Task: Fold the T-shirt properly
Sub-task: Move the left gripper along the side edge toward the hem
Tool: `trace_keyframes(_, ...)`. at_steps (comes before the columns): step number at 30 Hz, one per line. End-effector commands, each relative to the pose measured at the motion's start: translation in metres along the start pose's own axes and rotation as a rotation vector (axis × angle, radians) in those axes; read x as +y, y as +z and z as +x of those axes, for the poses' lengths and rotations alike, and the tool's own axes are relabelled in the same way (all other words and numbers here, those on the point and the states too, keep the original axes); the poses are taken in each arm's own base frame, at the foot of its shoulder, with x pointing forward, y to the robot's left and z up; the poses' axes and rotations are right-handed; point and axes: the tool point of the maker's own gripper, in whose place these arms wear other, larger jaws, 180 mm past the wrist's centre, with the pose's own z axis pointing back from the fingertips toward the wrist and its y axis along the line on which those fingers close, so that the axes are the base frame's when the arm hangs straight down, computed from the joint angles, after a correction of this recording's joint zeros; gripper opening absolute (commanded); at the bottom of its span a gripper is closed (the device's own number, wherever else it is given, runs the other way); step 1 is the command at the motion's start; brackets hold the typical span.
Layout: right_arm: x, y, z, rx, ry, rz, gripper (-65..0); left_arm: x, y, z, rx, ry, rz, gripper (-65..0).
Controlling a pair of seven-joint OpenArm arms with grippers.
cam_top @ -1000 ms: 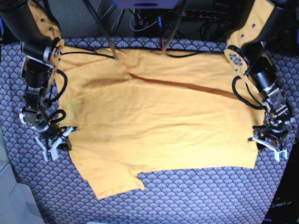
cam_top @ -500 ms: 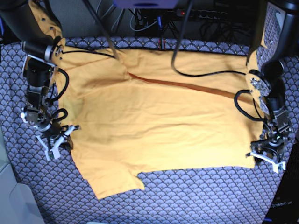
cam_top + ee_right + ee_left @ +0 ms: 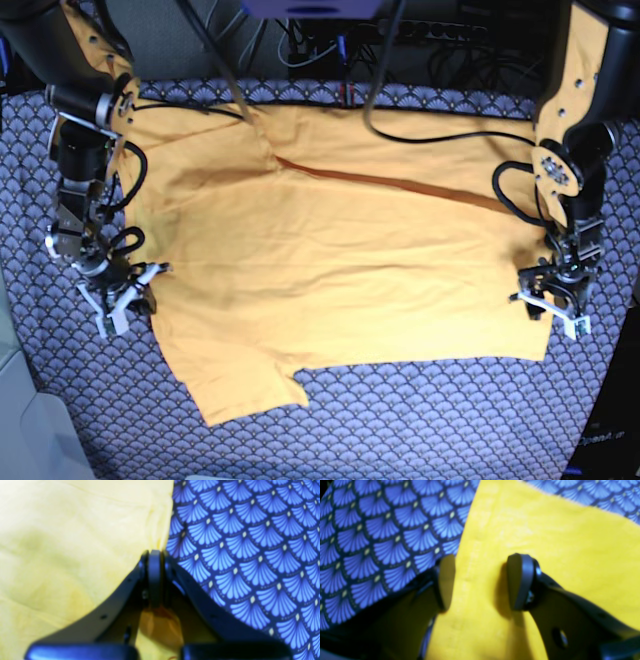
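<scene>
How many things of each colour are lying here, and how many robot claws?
Yellow-orange: 1, the T-shirt
Blue patterned: 1, the cloth underneath
Claws: 2, the left gripper and the right gripper
Total: 4

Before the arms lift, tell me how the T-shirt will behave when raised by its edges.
The T-shirt will probably sag between grips: it lies flat, wrinkled and creased. It looks thin and light. Its hem may slip unless pinched firmly; it bunches limply at the right gripper.
</scene>
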Motion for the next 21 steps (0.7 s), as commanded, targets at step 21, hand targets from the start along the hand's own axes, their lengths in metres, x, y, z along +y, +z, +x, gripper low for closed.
trace_keyframes(21,-0.010,0.002,0.030,-0.074,0.015,-0.012,-65.0,0.009,0.000,0.004,-0.017,0.007,0.061,-32.3)
